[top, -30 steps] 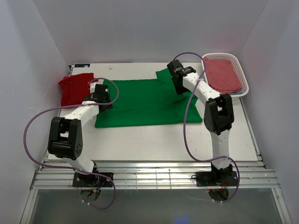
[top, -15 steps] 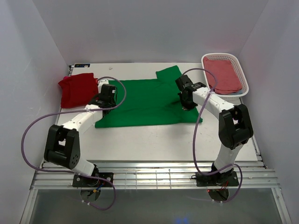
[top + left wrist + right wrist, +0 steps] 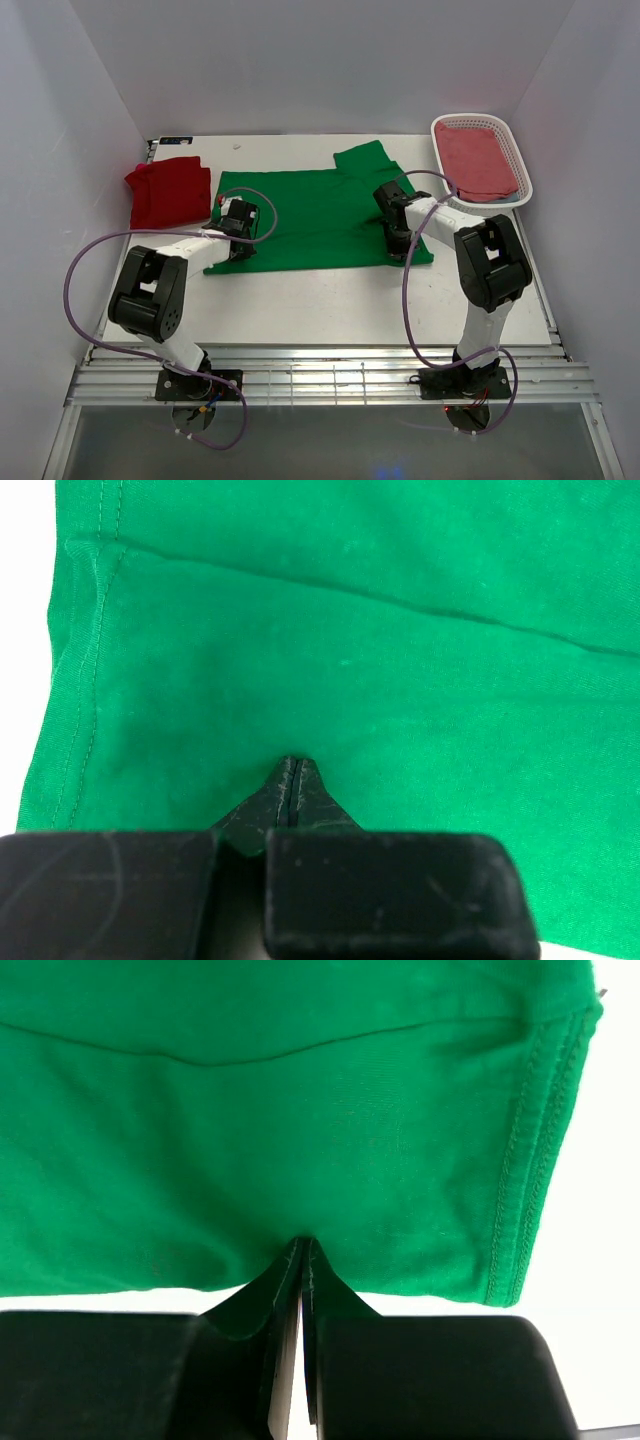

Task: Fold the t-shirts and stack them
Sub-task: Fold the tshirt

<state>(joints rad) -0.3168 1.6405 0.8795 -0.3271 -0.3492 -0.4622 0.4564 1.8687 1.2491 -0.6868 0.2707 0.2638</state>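
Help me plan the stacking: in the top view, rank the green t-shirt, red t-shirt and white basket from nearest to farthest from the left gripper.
1. green t-shirt, centre, pinched by the left gripper
2. red t-shirt, far left
3. white basket, far right

Spread t-shirt (image 3: pixel 310 215): bright green, plain (hem stitching matches)
Folded t-shirt (image 3: pixel 170 192): deep red, plain
Basket (image 3: pixel 470 117): white
Cloth in basket (image 3: pixel 478 160): dusty pinkish red
Cables (image 3: pixel 67 290): purple
Arms (image 3: pixel 478 318): white with black joints
Table (image 3: pixel 330 300): white

Robot lab, white-walled cell (image 3: pixel 300 60), aluminium frame (image 3: pixel 330 385)
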